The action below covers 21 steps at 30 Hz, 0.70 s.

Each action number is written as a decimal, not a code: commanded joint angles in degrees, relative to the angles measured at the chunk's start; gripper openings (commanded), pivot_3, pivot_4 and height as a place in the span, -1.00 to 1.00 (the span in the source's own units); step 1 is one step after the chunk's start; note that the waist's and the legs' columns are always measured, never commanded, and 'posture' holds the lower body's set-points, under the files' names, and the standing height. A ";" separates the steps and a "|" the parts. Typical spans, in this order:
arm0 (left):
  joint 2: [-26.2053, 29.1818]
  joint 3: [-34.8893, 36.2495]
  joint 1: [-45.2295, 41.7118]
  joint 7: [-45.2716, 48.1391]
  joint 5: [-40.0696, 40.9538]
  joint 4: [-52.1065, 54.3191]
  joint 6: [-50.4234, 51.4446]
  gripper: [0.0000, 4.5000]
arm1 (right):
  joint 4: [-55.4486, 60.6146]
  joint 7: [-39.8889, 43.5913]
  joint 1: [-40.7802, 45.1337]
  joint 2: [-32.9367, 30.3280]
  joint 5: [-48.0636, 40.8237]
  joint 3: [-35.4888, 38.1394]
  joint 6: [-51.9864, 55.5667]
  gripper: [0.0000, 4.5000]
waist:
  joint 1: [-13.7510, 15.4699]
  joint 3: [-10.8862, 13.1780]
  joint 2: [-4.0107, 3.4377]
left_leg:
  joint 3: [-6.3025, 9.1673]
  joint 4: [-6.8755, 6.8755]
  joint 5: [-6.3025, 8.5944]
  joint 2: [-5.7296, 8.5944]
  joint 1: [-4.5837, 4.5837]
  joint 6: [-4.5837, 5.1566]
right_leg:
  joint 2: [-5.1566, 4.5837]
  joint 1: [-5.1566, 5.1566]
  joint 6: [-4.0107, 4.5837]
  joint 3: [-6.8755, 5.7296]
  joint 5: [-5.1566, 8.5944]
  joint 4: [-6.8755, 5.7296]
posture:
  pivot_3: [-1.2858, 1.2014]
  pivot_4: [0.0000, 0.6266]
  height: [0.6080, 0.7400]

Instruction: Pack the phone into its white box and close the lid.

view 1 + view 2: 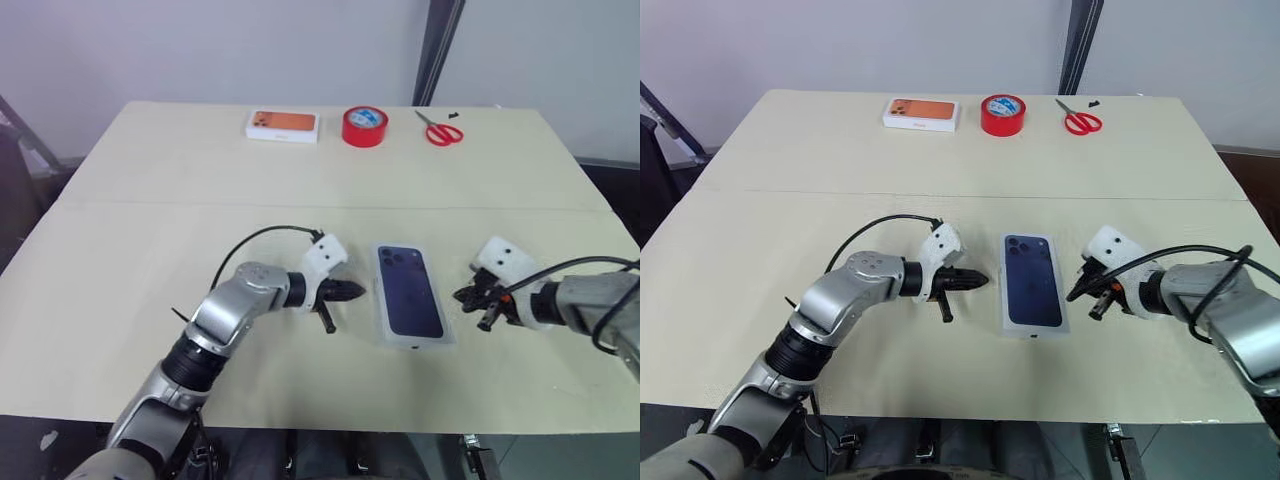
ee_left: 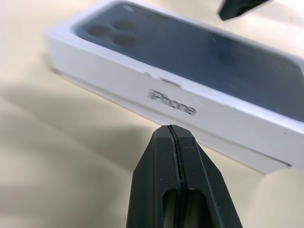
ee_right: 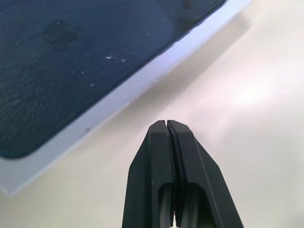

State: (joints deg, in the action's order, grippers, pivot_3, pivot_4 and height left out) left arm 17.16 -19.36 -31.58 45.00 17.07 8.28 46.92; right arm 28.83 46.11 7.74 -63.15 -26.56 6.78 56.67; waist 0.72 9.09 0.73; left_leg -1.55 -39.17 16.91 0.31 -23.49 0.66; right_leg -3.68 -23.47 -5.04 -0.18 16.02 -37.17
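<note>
Table (image 1: 150, 220): pale cream top, seam running side to side across the middle; near half bare apart from the item below.

White box (image 1: 447, 338): closed, flat on the near half, centred between the two arms, long axis running away from the robot. Top face carries a dark navy phone picture, camera cluster at the far left corner. Lettered side wall visible in the left wrist view (image 2: 171, 102). All four edges free; bare table on every side.

Left gripper (image 1: 352, 291): fingers pressed together, holding nothing. Tip just beside the box's left long edge, narrow gap, not touching.

Right gripper (image 1: 1078, 290): fingers pressed together, holding nothing. Tip near the right long edge, apart from it; strip of bare table between, seen in the right wrist view (image 3: 167, 124).

Far edge, well apart from the box, in a row:
- box with orange phone picture (image 1: 283, 125)
- red tape roll (image 1: 364, 126)
- red-handled scissors (image 1: 439, 129)

Wide open band of table between this row and the white box.
</note>
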 commanded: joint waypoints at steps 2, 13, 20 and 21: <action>-2.74 2.79 -4.03 -0.66 2.35 -0.20 -0.24 -1.00 | 4.57 6.43 -3.29 -0.22 -5.35 7.09 -3.03 -0.98 | 0.15 0.00 0.01 | 0.00 -0.01 0.00 0.00 0.00 0.00 | 0.01 0.02 0.00 0.00 0.00 0.01 | 0.03 -0.52 0.77; -7.32 -5.29 -9.17 -0.52 -3.69 -11.27 -3.94 -1.00 | 10.36 1.99 -10.22 1.79 -4.32 -0.69 -1.88 -0.98 | -0.06 0.00 0.01 | 0.00 -0.03 0.01 0.01 0.06 0.02 | 0.08 0.05 -0.01 0.00 0.00 -0.02 | 0.03 -0.52 0.77; -6.80 -7.93 -8.73 0.49 -5.69 -13.07 -3.33 -1.00 | 9.47 -0.10 -11.12 1.80 -2.23 -3.76 -2.49 -0.98 | -0.03 -0.07 0.11 | 0.02 -0.03 0.01 -0.01 0.15 0.01 | 0.08 0.15 0.00 0.01 0.00 0.00 | 0.03 -0.52 0.77; -6.80 -7.62 -8.46 0.19 -5.81 -12.99 -3.56 -1.00 | 9.30 -0.32 -10.90 1.86 -1.94 -3.83 -2.82 -0.98 | -0.03 -0.09 0.12 | 0.02 -0.03 0.01 -0.01 0.17 0.01 | 0.08 0.17 0.00 0.01 0.00 0.00 | 0.03 -0.52 0.77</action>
State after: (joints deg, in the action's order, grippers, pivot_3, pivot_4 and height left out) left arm 10.47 -26.07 -40.24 45.03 11.90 -4.49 43.35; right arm 38.18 46.94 -2.56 -61.45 -30.05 4.60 53.63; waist 0.69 9.01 0.85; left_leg -1.52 -39.20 16.92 0.30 -23.30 0.68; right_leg -3.60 -23.28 -5.04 -0.17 16.03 -37.18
